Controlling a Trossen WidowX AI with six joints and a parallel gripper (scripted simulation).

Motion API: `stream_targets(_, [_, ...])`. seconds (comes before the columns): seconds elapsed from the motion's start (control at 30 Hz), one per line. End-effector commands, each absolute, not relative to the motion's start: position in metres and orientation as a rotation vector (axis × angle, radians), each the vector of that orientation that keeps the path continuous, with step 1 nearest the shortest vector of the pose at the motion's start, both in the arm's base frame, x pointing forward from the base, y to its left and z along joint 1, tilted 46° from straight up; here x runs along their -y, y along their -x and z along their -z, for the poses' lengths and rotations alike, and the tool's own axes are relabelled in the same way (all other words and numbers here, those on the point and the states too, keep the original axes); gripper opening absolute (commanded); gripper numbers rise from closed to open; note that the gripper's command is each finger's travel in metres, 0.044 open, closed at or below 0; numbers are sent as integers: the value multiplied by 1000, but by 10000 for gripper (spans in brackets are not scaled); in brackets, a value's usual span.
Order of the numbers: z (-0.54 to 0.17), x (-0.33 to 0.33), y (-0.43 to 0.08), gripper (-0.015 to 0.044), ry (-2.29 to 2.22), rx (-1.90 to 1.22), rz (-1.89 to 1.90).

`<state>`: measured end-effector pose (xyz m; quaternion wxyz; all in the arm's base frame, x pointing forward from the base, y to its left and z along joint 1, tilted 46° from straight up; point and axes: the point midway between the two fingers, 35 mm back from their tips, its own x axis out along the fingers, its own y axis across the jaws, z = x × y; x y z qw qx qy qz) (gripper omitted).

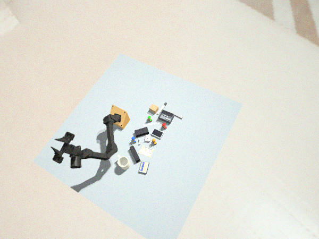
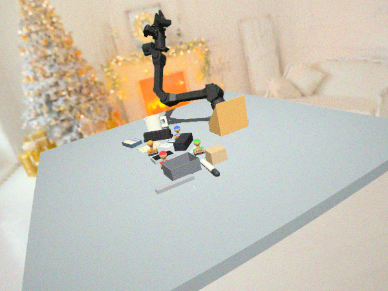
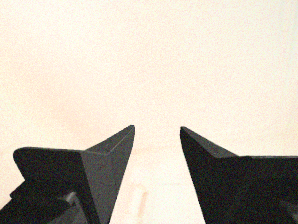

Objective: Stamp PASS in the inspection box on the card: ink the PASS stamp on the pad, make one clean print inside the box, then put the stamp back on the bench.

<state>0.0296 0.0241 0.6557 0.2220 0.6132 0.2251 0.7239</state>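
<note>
So the gripper (image 1: 53, 143) (image 2: 157, 13) (image 3: 157, 129) is held way up above the bench (image 1: 199, 119) (image 2: 129, 226), fingers partly spread with nothing pinched between them. The arm (image 1: 110, 135) (image 2: 187, 96) is bent out from the wooden wedge (image 1: 127, 118) (image 2: 233, 116), well apart from the small stuff. The mug (image 1: 124, 162) (image 2: 152, 123) is parked near a long black block (image 1: 134, 154) (image 2: 158, 134). The green-topped PASS stamp (image 1: 149, 118) (image 2: 198, 147) is stood upright near the wood block (image 1: 153, 108) (image 2: 216, 154), and the red stamp (image 1: 164, 125) (image 2: 163, 155) can be spotted between the dark pad (image 1: 157, 133) and gray tray (image 1: 166, 117) (image 2: 182, 168).
</note>
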Motion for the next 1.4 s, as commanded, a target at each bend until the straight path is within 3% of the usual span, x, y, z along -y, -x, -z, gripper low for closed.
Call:
stream_targets(0.0, [-641,-77,4,211,-1506,-611,-1922])
stream_targets(0.23, [-594,-184,37,211,-1200,-636,-1709])
stream_targets(0.5, [-517,-283,23,211,-908,-661,-1429])
stream_targets(0.93, [-352,-376,-79,211,-489,-751,-881])
stream_targets(1.37, [-171,-350,-207,211,-152,-940,-276])
